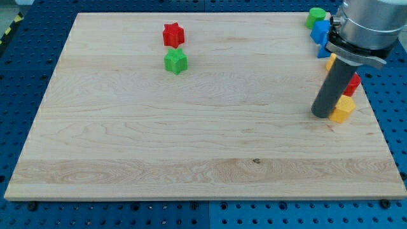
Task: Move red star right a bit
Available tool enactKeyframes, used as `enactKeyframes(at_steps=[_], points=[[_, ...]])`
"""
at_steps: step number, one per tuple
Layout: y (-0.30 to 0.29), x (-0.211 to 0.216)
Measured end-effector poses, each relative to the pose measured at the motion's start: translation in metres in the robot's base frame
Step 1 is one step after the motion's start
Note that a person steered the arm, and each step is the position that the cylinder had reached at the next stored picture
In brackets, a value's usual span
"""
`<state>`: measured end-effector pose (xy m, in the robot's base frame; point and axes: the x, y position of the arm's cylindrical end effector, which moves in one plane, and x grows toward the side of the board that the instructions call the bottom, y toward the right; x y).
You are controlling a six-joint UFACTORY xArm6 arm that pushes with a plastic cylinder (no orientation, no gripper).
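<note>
The red star (173, 34) lies near the view's top, left of centre, on the wooden board (191, 140). A green star (175, 61) sits just below it, close but apart. My tip (322, 115) is far off at the view's right, resting on the board beside a yellow block (344, 109). The rod rises from it toward the top right corner. The tip is well away from the red star.
At the view's right edge, a red block (353, 84) sits partly hidden behind the rod. A blue block (320, 32) and a green block (315, 16) lie at the top right corner. Another yellow piece (331, 62) peeks out beside the rod.
</note>
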<state>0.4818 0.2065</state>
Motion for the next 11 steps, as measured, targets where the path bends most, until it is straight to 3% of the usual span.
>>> enactKeyframes(at_steps=[3, 4, 7, 8, 9, 10, 11], points=[[0.008, 0.000], [-0.073, -0.030], [-0.171, -0.262], [-0.224, -0.290], [-0.291, -0.288], [-0.398, -0.288], [-0.405, -0.263]])
